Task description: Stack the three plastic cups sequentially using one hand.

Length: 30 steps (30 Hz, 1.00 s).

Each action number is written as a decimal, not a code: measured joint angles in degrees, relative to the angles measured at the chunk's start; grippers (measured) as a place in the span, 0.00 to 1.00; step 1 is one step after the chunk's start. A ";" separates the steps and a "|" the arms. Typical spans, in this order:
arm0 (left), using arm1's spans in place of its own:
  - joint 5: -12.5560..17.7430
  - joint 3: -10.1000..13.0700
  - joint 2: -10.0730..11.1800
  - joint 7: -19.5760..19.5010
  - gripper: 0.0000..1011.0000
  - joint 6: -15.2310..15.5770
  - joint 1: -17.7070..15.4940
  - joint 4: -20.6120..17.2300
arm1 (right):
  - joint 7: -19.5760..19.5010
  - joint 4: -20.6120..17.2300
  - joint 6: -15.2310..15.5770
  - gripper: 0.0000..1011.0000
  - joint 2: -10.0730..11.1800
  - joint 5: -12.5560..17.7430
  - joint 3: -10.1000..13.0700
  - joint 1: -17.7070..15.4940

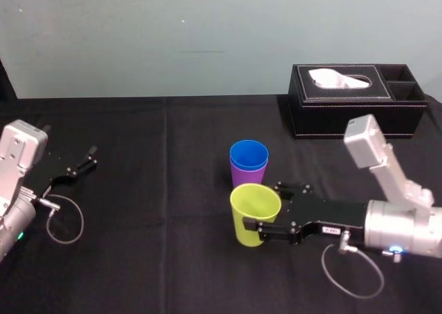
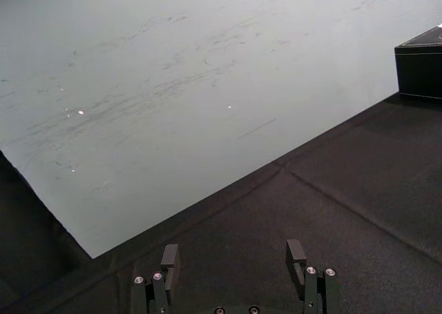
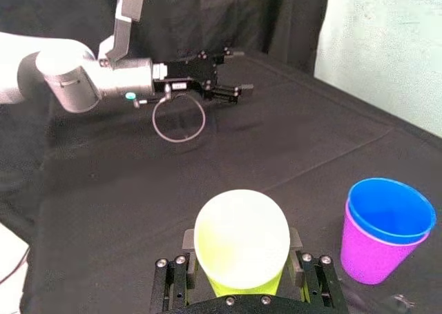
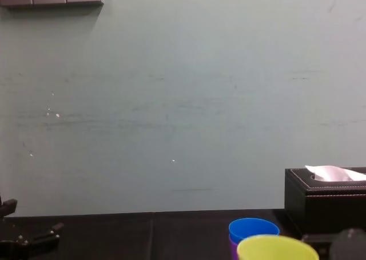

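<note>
My right gripper [image 1: 262,205] is shut on the yellow-green cup [image 1: 252,214], which stands upright with one finger on each side of its wall. In the right wrist view the same cup [image 3: 242,238] sits between the two fingers [image 3: 190,241] of the right gripper [image 3: 242,259]. Whether the cup rests on the cloth I cannot tell. Just behind it the blue cup [image 1: 248,155] is nested inside the purple cup [image 1: 242,176], apart from the yellow-green one. The left gripper [image 1: 86,159] lies parked and open at the far left, with nothing between its fingers [image 2: 169,255].
A black tissue box [image 1: 356,100] with a white tissue stands at the back right on the black cloth [image 1: 152,210]. Cable loops [image 1: 65,221] hang beside the left wrist and the right wrist [image 1: 352,266]. A pale wall closes off the back.
</note>
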 joint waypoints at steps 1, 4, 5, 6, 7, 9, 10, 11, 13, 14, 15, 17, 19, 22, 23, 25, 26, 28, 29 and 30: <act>0.00 0.00 0.00 0.00 1.00 0.00 0.00 0.00 | -0.10 -0.44 0.28 0.74 0.33 0.39 0.23 -0.06; 0.00 0.00 0.00 0.00 1.00 0.00 0.00 0.00 | -0.62 -2.04 0.96 0.74 1.62 1.74 1.14 -0.37; 0.00 0.00 0.00 0.00 1.00 0.00 0.00 0.00 | -0.96 -2.82 1.11 0.74 2.27 2.28 1.60 -0.50; 0.00 0.00 0.00 0.00 1.00 0.00 0.00 0.00 | -1.06 -3.07 1.15 0.74 2.50 2.48 1.75 -0.52; 0.00 0.00 0.00 0.00 1.00 0.00 0.00 0.00 | -1.35 -3.63 1.20 0.74 3.04 2.90 2.10 -0.53; 0.00 0.00 0.00 0.00 1.00 0.00 0.00 0.00 | -1.56 -4.07 1.36 0.74 3.47 3.41 2.40 -0.45; 0.00 0.00 0.00 0.00 1.00 0.00 0.00 0.00 | -1.84 -4.32 1.73 0.74 3.79 3.94 2.66 -0.24; 0.00 0.00 0.00 0.00 1.00 0.00 0.00 0.00 | -1.98 -4.39 1.89 0.74 3.90 4.16 2.78 -0.09; 0.00 0.00 0.00 0.00 1.00 0.00 0.00 0.00 | -2.28 -4.42 2.27 0.74 4.05 4.61 2.93 0.27; 0.00 0.00 0.00 0.00 1.00 0.00 0.00 0.00 | -2.56 -4.42 2.58 0.74 4.12 4.92 3.01 0.65; 0.00 0.00 0.00 0.00 1.00 0.00 0.00 0.00 | -2.71 -4.41 2.72 0.74 4.13 5.08 3.06 0.85; 0.00 0.00 0.00 0.00 1.00 0.00 0.00 0.00 | -3.00 -4.37 3.00 0.74 4.17 5.39 3.15 1.24; 0.00 0.00 0.00 0.00 1.00 0.00 0.00 0.00 | -3.42 -4.22 3.27 0.74 4.19 5.68 3.19 1.89; 0.00 0.00 0.00 0.00 1.00 0.00 0.00 0.00 | -4.04 -3.81 3.61 0.74 3.97 5.81 3.15 2.89; 0.00 0.00 0.00 0.00 1.00 0.00 0.00 0.00 | -4.14 -3.69 3.67 0.74 3.89 5.81 3.10 3.13; 0.00 0.00 0.00 0.00 1.00 0.00 0.00 0.00 | -4.71 -3.05 4.03 0.74 3.41 5.67 2.70 4.39; 0.00 0.00 0.00 0.00 1.00 0.00 0.00 0.00 | -4.71 -3.05 4.03 0.74 3.41 5.67 2.70 4.39; 0.00 0.00 0.00 0.00 1.00 0.00 0.00 0.00 | -5.01 -2.39 4.35 0.74 2.90 5.32 2.26 5.45; 0.00 0.00 0.00 0.00 1.00 0.00 0.00 0.00 | -5.24 -1.89 4.56 0.74 2.56 5.03 1.98 6.15; 0.00 0.00 0.00 0.00 1.00 0.00 0.00 0.00 | -5.24 -1.89 4.56 0.74 2.56 5.03 1.98 6.15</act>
